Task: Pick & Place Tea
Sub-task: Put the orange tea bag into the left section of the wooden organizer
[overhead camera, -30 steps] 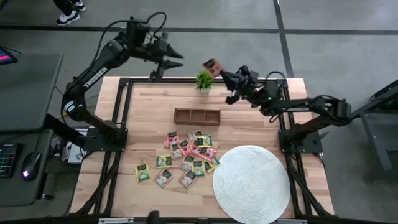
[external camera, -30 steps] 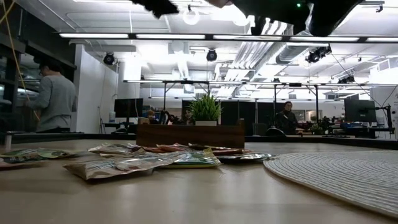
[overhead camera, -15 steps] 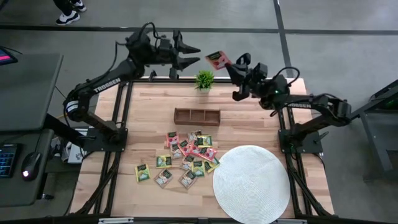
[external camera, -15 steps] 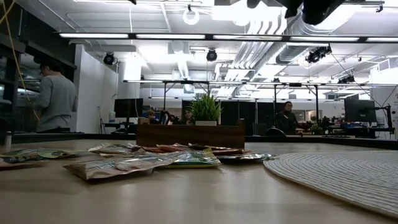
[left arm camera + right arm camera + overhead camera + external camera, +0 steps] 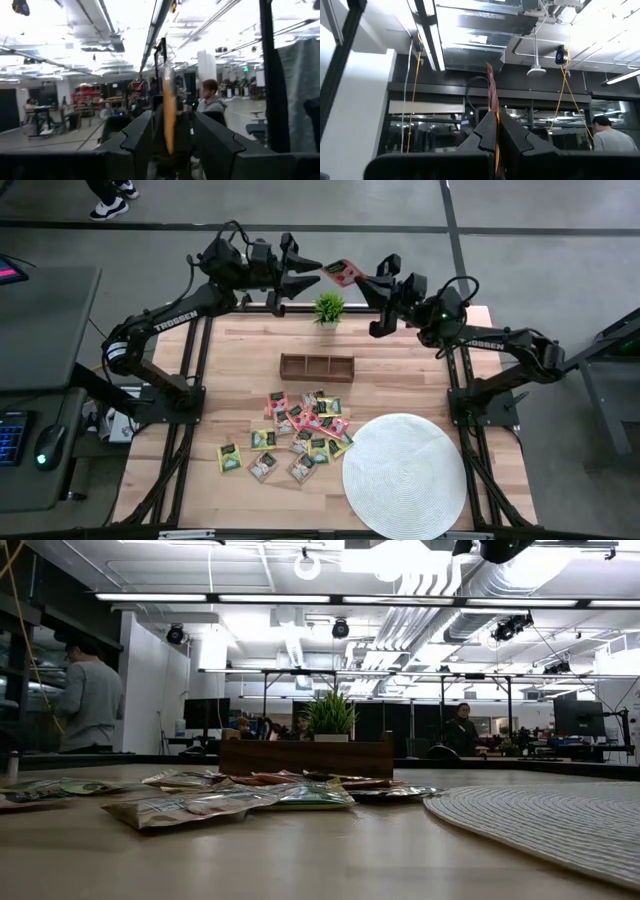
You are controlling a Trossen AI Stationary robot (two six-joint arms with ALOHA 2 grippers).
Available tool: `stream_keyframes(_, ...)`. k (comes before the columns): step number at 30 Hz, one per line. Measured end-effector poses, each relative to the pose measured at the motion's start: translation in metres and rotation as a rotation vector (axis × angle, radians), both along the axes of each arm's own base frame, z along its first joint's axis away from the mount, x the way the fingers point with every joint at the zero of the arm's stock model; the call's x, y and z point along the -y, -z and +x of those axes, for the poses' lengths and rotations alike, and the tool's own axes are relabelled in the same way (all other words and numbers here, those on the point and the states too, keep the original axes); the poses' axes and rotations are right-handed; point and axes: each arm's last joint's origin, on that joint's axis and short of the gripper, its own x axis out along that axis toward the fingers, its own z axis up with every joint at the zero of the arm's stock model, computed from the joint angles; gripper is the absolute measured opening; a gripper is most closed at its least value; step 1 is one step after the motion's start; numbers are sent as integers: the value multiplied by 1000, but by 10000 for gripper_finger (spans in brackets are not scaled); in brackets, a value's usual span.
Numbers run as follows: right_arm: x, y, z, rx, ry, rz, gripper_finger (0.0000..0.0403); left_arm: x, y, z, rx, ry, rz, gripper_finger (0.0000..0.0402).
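Observation:
A pink-red tea packet (image 5: 343, 273) hangs in the air over the table's far edge, just above the small potted plant (image 5: 328, 307). My right gripper (image 5: 363, 281) comes at it from the right and is shut on it. My left gripper (image 5: 314, 272) comes from the left and stands open. In the left wrist view the packet (image 5: 169, 105) shows edge-on between its two fingers, with clear gaps on both sides. The other tea packets (image 5: 298, 436) lie in a loose pile on the table's middle. My right gripper pinches the packet's lower edge (image 5: 494, 116) between its two fingers. The fingers slant upward from the table's right side. The packet stands up out of the fingertips, edge-on in the wrist view, lifted clear of the table and the plant.
A brown wooden compartment box (image 5: 317, 367) stands behind the pile. A round white woven mat (image 5: 405, 475) lies at the near right. Black frame rails (image 5: 190, 380) run along the table's sides. People are in the room beyond the table (image 5: 88, 700).
My left gripper has swung toward the table's right along the far edge, turning to point slightly above level, and now reaches the packet. My right gripper has risen and carried the packet slightly up and leftward toward it.

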Motion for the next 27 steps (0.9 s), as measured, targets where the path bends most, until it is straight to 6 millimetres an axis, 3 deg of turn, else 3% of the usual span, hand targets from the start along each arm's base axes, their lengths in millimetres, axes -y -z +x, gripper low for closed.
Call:
stream_keyframes(13, -1, 1, 1, -18, -11, 9, 0, 10, 0, 6, 9, 4, -22, 138)
stream_keyframes(23, -1, 3, 2, -30, -20, 31, 0, 14, 13, 30, 16, 29, -79, 138)
stream_keyframes(27, 0, 4, 3, -40, -22, 38, 0, 15, 12, 30, 53, 23, -68, 138)
